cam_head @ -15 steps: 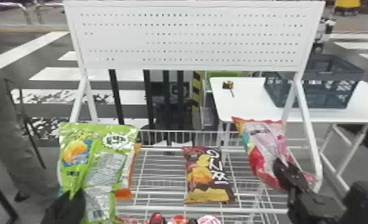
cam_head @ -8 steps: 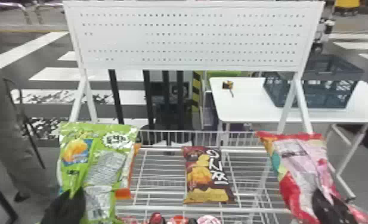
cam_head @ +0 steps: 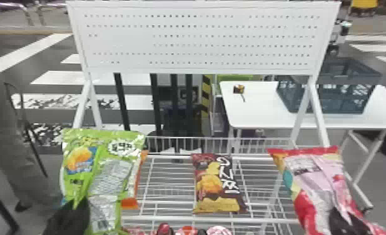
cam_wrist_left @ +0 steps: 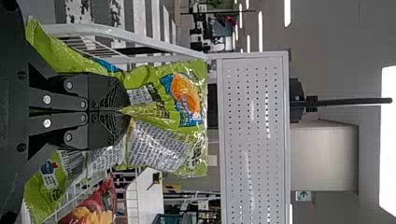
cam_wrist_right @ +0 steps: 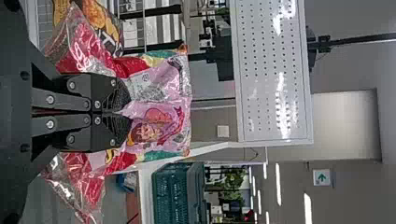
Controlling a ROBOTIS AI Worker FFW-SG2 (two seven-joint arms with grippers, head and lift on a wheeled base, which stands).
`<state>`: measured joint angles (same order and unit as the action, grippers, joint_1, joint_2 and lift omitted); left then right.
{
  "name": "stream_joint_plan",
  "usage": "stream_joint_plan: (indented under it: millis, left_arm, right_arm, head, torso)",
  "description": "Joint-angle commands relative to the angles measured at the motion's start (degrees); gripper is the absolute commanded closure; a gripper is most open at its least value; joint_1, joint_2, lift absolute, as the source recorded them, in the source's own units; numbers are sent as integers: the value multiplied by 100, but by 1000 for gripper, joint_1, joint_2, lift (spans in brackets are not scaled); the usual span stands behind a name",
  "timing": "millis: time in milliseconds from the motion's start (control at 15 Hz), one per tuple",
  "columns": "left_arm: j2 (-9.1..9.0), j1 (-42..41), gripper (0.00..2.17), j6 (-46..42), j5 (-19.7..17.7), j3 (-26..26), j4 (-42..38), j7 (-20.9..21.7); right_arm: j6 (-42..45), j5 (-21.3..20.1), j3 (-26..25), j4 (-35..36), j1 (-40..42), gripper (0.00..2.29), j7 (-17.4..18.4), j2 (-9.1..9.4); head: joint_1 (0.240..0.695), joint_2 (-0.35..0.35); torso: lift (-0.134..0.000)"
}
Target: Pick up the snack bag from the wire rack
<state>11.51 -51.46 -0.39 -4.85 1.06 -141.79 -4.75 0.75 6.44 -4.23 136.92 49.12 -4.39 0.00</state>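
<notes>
At the left of the head view my left gripper [cam_head: 73, 212] holds the green snack bag [cam_head: 107, 175] upright over the rack's left side. The left wrist view has this gripper [cam_wrist_left: 127, 111] shut on a fold of the green bag [cam_wrist_left: 159, 144]. My right gripper [cam_head: 347, 222] is at the lower right with the red and pink snack bag [cam_head: 307, 175]. In the right wrist view the gripper [cam_wrist_right: 127, 112] is shut on the pink bag [cam_wrist_right: 163, 88]. A brown snack bag [cam_head: 217, 184] lies on the wire rack [cam_head: 167, 184] between them.
An orange packet [cam_head: 129, 203] is partly behind the green bag. Several red packages [cam_head: 187, 231] line the rack's front edge. The white pegboard [cam_head: 201, 40] rises behind. A white table [cam_head: 254, 106] with a blue-grey crate [cam_head: 329, 97] stands back right.
My right gripper and the pink bag have moved right and toward the robot, and the bag now faces the head camera more squarely. The left gripper, green bag and brown bag look unchanged.
</notes>
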Motion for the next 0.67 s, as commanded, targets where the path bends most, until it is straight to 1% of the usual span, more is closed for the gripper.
stream_joint_plan:
  millis: [0, 400, 600]
  left_arm:
    - [0, -14, 1811, 0, 2, 8, -16, 0]
    - [0, -14, 1811, 0, 2, 8, -33, 0]
    - [0, -22, 1811, 0, 2, -1, -25, 0]
  right_arm:
    - [-1, -3, 2, 10, 19, 2253, -1, 5]
    - [-18, -3, 19, 63, 63, 2253, -1, 5]
    - [-18, -46, 107, 10, 28, 2253, -1, 5]
  head:
    - [499, 0]
    - [499, 0]
    - [499, 0]
  torso:
    - [0]
    - [0]
    - [0]
